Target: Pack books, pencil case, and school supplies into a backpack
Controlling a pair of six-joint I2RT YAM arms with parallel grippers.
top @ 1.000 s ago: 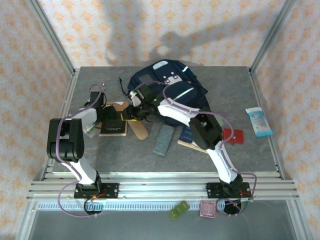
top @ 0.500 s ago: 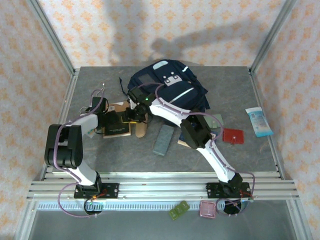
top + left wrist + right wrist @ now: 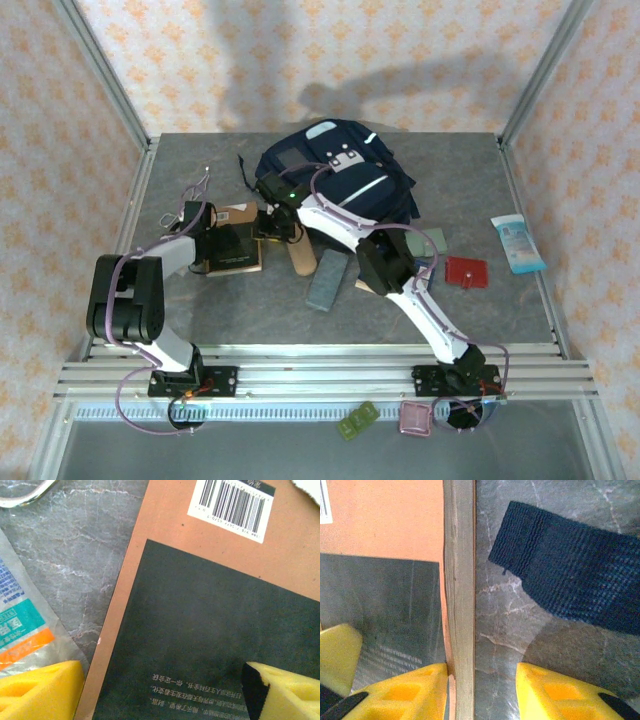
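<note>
Your left gripper (image 3: 161, 670) hangs low over the brown book (image 3: 232, 246), which lies flat on the table (image 3: 230, 310) left of centre, in front of the backpack (image 3: 340, 172). Its two yellow fingers (image 3: 42, 690) are spread wide. In the left wrist view one sits past the book's edge, above a printed plastic packet (image 3: 20, 625), and the other sits over the book's dark panel. You cannot tell whether either one touches what lies under it. A white barcode label (image 3: 231, 506) shows on the brown cover, and a curved silvery metal object lies on the table beyond the book. Your right gripper (image 3: 480, 670) comes in from the opposite side and straddles the book's pale page edge (image 3: 460, 580). One finger sits right against the cover side, while the other stands off with bare table showing between it and the pages, so the fingers are parted and not pinching. A dark strap (image 3: 570, 580) lies on the table just past that edge. The backpack rests at the far middle of the table. The tan case (image 3: 300, 260) and the grey-blue case (image 3: 326, 280) lie just right of the brown book. The blue book (image 3: 363, 284) is mostly hidden under your right arm. The grey-green square (image 3: 433, 240) and a red wallet (image 3: 465, 271) sit further right, and a pale blue packet (image 3: 518, 243) lies near the right edge.
</note>
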